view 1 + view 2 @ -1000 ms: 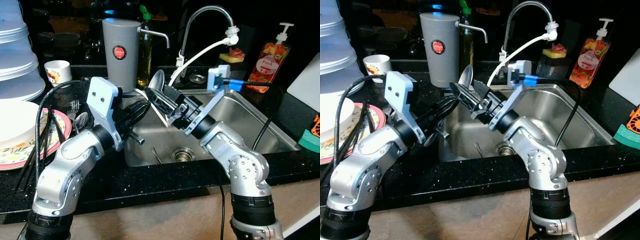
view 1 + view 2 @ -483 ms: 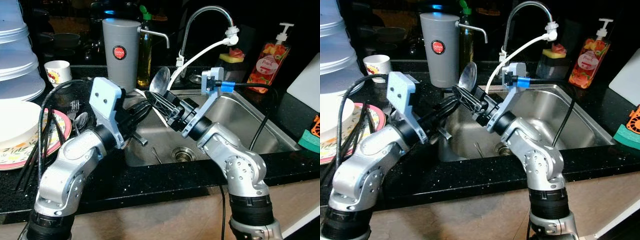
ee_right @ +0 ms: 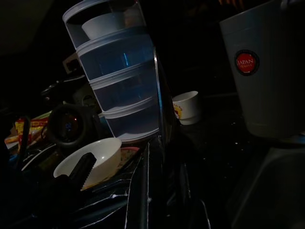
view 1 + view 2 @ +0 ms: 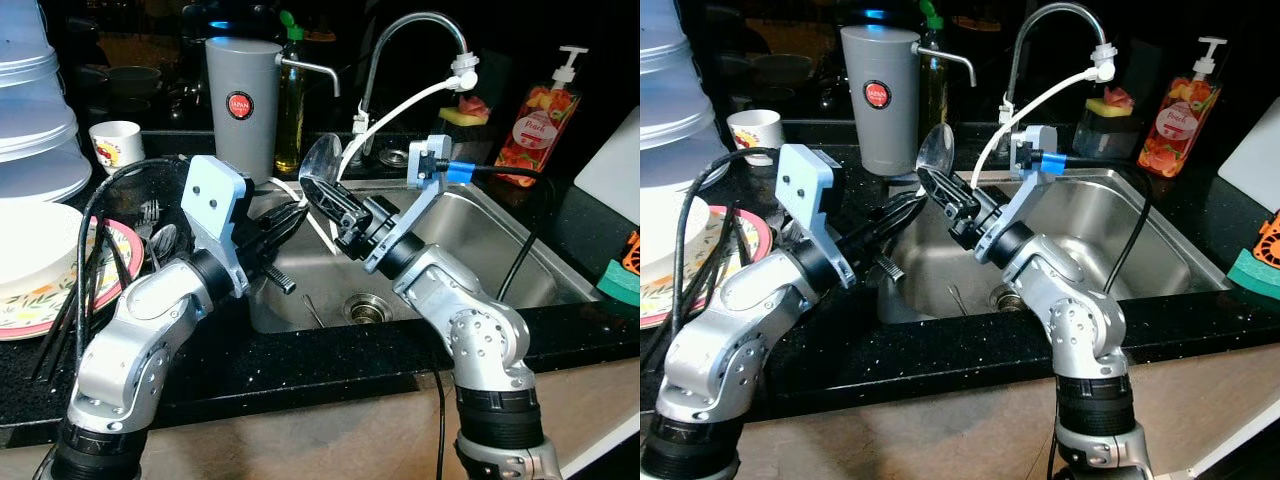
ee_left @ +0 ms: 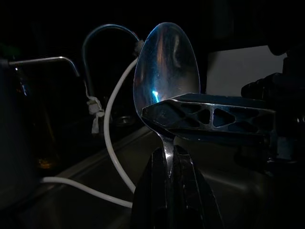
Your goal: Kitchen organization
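The spoon stands upright above the left part of the sink, bowl up. The left gripper is closed on its handle from the near side. The right gripper has its fingers together around the spoon's neck. Behind the sink stand the grey canister and the faucet.

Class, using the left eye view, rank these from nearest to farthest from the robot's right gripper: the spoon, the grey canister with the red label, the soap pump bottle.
1. Spoon: at the right gripper, its bowl sticking up just above the fingertips.
2. Grey canister: behind the gripper, toward the robot's left, on the counter.
3. Soap pump bottle: far to the robot's right, beyond the sink.
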